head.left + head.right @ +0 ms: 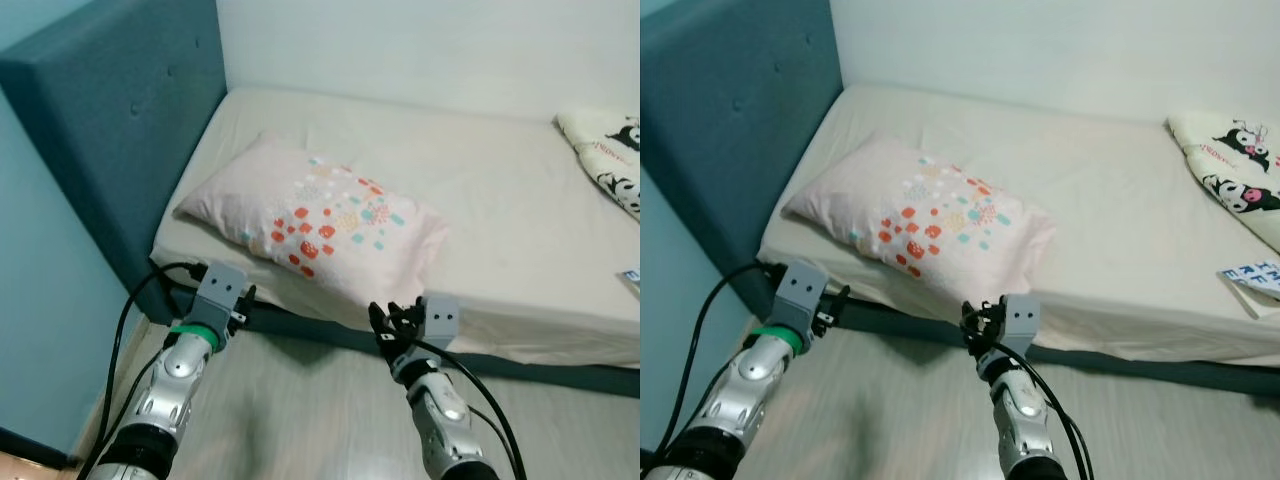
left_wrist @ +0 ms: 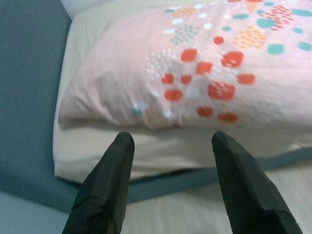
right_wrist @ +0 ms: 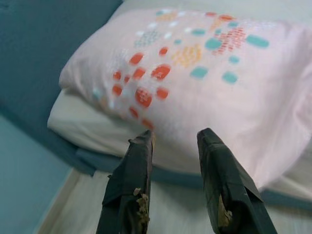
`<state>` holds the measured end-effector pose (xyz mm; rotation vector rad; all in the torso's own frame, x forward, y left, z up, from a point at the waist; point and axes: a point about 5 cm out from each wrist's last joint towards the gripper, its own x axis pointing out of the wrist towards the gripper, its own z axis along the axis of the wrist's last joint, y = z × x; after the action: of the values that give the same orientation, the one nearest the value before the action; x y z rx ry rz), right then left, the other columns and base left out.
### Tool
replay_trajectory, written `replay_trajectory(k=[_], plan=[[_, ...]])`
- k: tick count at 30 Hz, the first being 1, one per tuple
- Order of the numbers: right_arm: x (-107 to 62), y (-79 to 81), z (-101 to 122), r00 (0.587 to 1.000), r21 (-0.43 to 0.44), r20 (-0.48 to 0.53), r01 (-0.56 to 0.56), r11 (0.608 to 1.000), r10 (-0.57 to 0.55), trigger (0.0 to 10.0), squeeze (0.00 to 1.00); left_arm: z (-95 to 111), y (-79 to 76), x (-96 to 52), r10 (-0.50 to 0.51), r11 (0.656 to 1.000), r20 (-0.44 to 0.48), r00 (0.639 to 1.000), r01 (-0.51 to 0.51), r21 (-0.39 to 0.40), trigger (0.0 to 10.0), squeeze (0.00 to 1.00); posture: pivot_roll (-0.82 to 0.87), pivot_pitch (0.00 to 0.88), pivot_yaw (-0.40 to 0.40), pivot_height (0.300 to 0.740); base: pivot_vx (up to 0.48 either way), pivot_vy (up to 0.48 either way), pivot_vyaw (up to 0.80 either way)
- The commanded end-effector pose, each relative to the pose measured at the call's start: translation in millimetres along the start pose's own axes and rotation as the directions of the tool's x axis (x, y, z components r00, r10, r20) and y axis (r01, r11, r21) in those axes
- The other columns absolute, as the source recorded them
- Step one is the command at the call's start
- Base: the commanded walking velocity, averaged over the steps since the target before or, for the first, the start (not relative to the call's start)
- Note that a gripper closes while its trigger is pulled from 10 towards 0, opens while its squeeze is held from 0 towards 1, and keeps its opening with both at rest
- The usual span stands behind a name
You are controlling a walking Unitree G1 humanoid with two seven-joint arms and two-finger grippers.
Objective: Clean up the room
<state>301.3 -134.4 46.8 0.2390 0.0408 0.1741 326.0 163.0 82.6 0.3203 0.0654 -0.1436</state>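
The left pincer (image 2: 170, 183), fingers spread apart, points at the spotted pillow (image 2: 195, 68) on the mattress (image 2: 97, 151).

The pillow (image 1: 318, 222) lies at the near edge of the bed (image 1: 500, 190), its near side overhanging the mattress edge. Beyond the pillow, bare sheet runs open to the wall. Left of the pillow, the teal headboard (image 1: 110, 110) closes that side, with a narrow strip of sheet between. Far right of the pillow lie a printed blanket (image 1: 1230, 165) and a paper (image 1: 1252, 275). The left gripper (image 1: 243, 305) and right gripper (image 1: 392, 322), fingers apart, hover over open floor (image 1: 310, 400) just before the pillow.
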Motion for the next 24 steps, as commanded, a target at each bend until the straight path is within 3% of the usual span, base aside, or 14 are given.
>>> replay_trajectory(k=[1,10,13,17,18,20,24], plan=[[-3.8,-5.2,-3,1.0,0.003,-0.007,0.022,1.0,-0.022,10.0,0.0,-4,-4.5,-1.1,-0.019,1.0,-0.015,1.0,0.019,0.004,10.0,0.0,0.1,0.052,0.036,0.735,0.48,0.0,0.0],[-1.3,-8.2,2,0.999,-0.01,0.011,0.036,0.999,-0.036,10.0,0.0,-3,-5.3,0.1,-0.025,1.0,-0.01,1.0,0.025,0.006,10.0,0.0,0.1,0.052,0.038,0.735,0.48,0.0,0.0],[-1.4,-12.8,4,0.997,-0.054,0.022,0.076,0.996,-0.075,10.0,0.0,-2,-6.6,0.6,-0.03,1.0,-0.007,1.0,0.03,0.007,10.0,0.0,0.1,0.051,0.039,0.735,0.48,0.0,0.0],[-6.5,-45.2,20,0.954,-0.13,0.103,0.293,0.947,-0.281,10.0,0.0,-2,-9.3,0.5,-0.042,0.999,-0.005,0.999,0.043,0.018,10.0,0.0,0.09,0.051,0.04,0.735,0.46,0.0,0.0],[-6.5,-45.2,20,0.954,-0.13,0.103,0.293,0.947,-0.281,10.0,0.0,-2,-9.3,0.5,-0.042,0.999,-0.005,0.999,0.043,0.018,10.0,0.0,0.09,0.051,0.04,0.735,0.439,0.0,0.0],[-11.7,-64.0,26,0.917,-0.139,0.131,0.394,0.908,-0.378,10.0,0.0,-3,-9.4,0.5,-0.045,0.999,-0.009,0.999,0.045,0.02,10.0,0.0,0.08,0.05,0.045,0.735,0.428,0.0,0.0],[-13.4,-73.6,30,0.913,-0.114,0.133,0.4,0.91,-0.385,10.0,0.0,-4,-8.4,1.3,-0.044,0.999,-0.012,0.999,0.044,0.02,10.0,0.0,0.08,0.048,0.048,0.735,0.414,0.0,0.0]])
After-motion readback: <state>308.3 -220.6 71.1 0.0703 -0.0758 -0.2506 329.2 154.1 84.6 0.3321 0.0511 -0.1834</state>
